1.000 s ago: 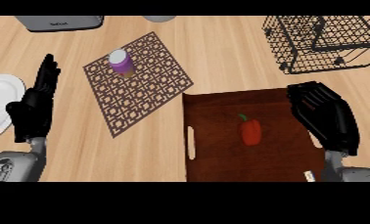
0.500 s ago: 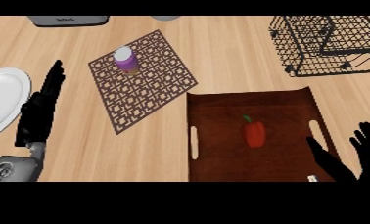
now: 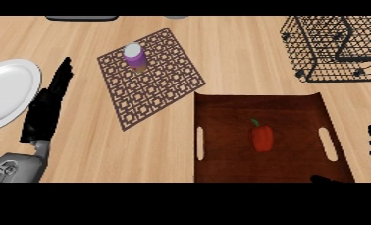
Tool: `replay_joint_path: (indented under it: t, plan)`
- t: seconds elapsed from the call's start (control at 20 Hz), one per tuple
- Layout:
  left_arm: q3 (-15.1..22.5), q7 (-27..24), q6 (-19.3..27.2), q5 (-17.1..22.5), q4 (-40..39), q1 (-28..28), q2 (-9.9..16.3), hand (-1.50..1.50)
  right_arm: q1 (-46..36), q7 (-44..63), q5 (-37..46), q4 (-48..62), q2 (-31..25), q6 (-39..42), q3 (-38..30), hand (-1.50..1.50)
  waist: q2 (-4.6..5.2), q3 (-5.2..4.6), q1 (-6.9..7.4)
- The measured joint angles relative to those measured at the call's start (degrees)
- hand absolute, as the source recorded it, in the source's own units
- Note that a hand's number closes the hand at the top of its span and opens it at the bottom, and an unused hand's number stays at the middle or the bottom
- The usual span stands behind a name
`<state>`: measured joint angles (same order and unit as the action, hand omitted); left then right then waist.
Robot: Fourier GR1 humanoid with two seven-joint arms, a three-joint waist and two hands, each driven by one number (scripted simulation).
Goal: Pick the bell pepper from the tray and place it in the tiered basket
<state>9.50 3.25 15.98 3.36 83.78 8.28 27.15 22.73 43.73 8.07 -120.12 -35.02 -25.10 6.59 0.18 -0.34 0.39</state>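
A red bell pepper (image 3: 261,137) with a green stem lies near the middle of the dark brown tray (image 3: 221,121) at the lower right. The black wire tiered basket (image 3: 330,47) stands at the upper right, apart from the tray. My left hand (image 3: 47,106) rests at the left, open with straight fingers pointing up, far from the pepper. Of my right hand (image 3: 328,179) only dark tips show, at the tray's lower right corner and at the right edge. It touches neither the pepper nor the basket.
A brown lattice mat (image 3: 156,84) lies left of the tray with a purple white-capped container (image 3: 135,57) on it. A white plate (image 3: 11,89) sits at the left edge beside my left hand. Grey objects (image 3: 81,17) line the far edge.
My right hand has drawn back from over the tray's right side towards the lower right corner, almost out of view. The left hand holds its place. The pepper has not moved on the tray.
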Motion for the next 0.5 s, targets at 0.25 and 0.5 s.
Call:
replay_joint_path:
  t: [0.25,0.5]
  plan:
    - [-0.2,-1.0,-0.9,-0.5,-2.0,1.3,-0.8,0.0,-10.7,16.3,0.3,-2.4,-5.0,6.0,0.2,-1.5,0.15,0.08,0.75]
    - [-0.5,-0.5,-1.3,-0.9,-1.5,1.5,-1.2,0.0,-19.4,22.0,0.2,1.7,-3.8,9.1,3.2,-1.5,0.11,0.16,1.16]
